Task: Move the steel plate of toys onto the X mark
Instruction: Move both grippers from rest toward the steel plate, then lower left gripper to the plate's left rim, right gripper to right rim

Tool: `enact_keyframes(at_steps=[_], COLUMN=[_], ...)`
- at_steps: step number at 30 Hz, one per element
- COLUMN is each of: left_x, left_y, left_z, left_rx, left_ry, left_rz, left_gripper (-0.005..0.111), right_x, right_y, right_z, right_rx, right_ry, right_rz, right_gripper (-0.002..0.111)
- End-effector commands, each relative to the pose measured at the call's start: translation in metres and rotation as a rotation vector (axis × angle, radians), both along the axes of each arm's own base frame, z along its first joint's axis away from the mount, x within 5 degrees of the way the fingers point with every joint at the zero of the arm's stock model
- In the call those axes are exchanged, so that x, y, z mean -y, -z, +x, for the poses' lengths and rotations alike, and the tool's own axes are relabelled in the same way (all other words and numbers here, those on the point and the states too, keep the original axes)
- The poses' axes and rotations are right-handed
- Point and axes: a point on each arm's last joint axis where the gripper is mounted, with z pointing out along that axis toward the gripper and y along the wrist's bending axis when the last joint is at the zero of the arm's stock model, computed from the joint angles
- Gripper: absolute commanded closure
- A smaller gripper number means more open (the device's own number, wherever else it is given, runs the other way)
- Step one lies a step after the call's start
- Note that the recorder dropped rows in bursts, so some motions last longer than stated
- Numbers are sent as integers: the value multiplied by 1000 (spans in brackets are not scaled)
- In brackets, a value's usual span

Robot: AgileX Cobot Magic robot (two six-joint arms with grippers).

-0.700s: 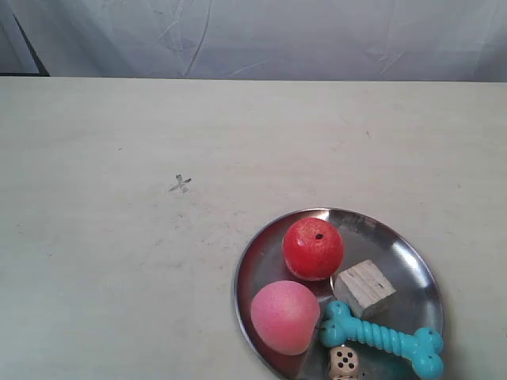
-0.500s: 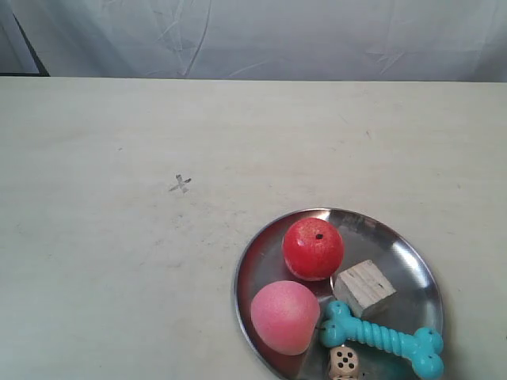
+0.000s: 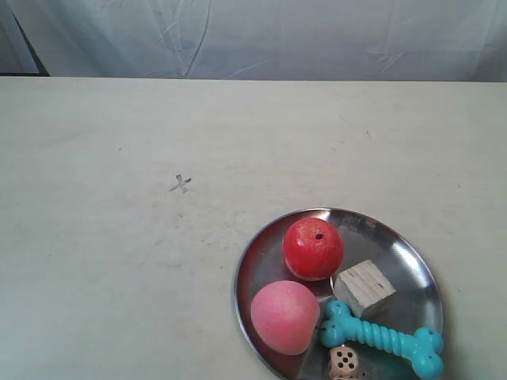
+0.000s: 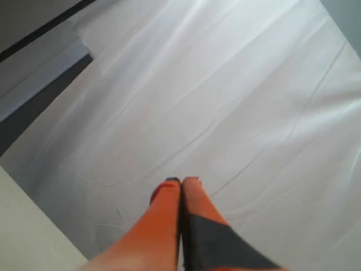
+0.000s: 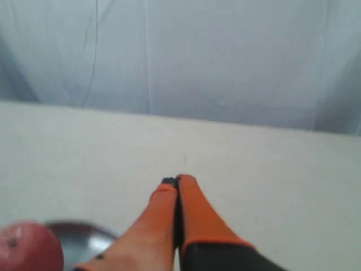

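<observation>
1. Where the exterior view's lower edge cuts across it, the steel plate [image 3: 379, 228] rests on the cream table [image 3: 95, 261], at about five o'clock in that view.
2. Nearest on the plate is the small die [image 3: 343, 362], at the dish's six o'clock, touching the turquoise bone [image 3: 382, 338], which lies across the four-to-five o'clock part.
3. The pink peach [image 3: 284, 316] sits at eight o'clock. The wooden cube [image 3: 364, 287] stands just past the middle toward three o'clock, beside the bone's end.
4. Farthest on the dish, at eleven o'clock, is the red apple [image 3: 313, 248], close beside both peach and cube.
5. The X mark [image 3: 181, 184] is drawn on bare table at about ten o'clock from the plate, well apart from its rim, with nothing on it.
6. A pale cloth [image 3: 277, 39] hangs behind the table's far edge.
7. The right claw [image 5: 176, 180] is clenched with nothing between its orange fingers. Its view also shows the apple [image 5: 28, 247] and a blurred part of the plate [image 5: 84, 240].
8. The left claw [image 4: 181, 182] is likewise clenched and empty, seen against the cloth [image 4: 225, 84].
</observation>
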Motion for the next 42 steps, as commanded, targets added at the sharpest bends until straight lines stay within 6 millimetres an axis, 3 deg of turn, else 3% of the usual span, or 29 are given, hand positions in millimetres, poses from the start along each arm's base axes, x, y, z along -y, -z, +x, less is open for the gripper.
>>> enact_keyframes(at_steps=[1,2,5,10,14,16,17,20,21,22,23,25,26,27,28,30,32,34,36,38,39,42], left_x=[6,7,10,14,34,60,76,98,108,112,121,134,141,143,147,149,149,149,150,150,151,152], left_y=[-36,-45,-64,-82,-76,-60,-43,10,32,39,54,69,76,79,84,89,89,89,89,89,88,87], left_z=[3,8,30,89,147,179,193,208,212,213,217,219,221,222,224,227,227,226,225,224,224,225], left_rx=[-36,-74,-245,-607,-799,-826,-850,-1041,-1117,-1136,-1148,-1169,-1168,-1169,-1173,-1183,-1185,-1186,-1186,-1187,-1185,-1180], left_ry=[16,21,56,159,436,744,938,1213,1295,1311,1339,1335,1313,1299,1276,1265,1268,1277,1285,1297,1297,1291], left_rz=[169,217,308,420,580,620,612,547,528,530,574,615,646,658,657,620,616,609,609,599,589,559], left_gripper=[107,107,107,107,107,107,107,107,107,107,107,107,107,107,107,107,107,107,107,107,107,107], right_x=[9,14,29,42,49,45,37,23,18,15,10,2,-2,-3,-3,5,28,51,70,86,92,98], right_y=[-39,-44,-53,-45,-41,-37,-34,-44,-59,-68,-91,-120,-134,-138,-142,-133,-104,-78,-54,-34,-25,-11], right_z=[-7,-10,-18,-19,-21,-17,-12,-9,-6,-4,7,35,65,79,114,163,219,244,250,240,233,217], right_rx=[435,517,695,711,734,657,560,435,372,340,267,145,55,22,-58,-185,-407,-625,-904,-1246,-1385,-1565], right_ry=[28,31,96,199,259,240,193,91,71,65,52,25,10,8,24,56,73,73,86,192,240,352], right_rz=[451,616,858,1124,1241,1274,1267,1121,992,911,785,631,509,446,339,226,139,208,273,343,295,246], right_gripper=[108,108,108,108,108,108,108,109,109,109,109,109,109,109,109,109,109,109,109,109,109,109])
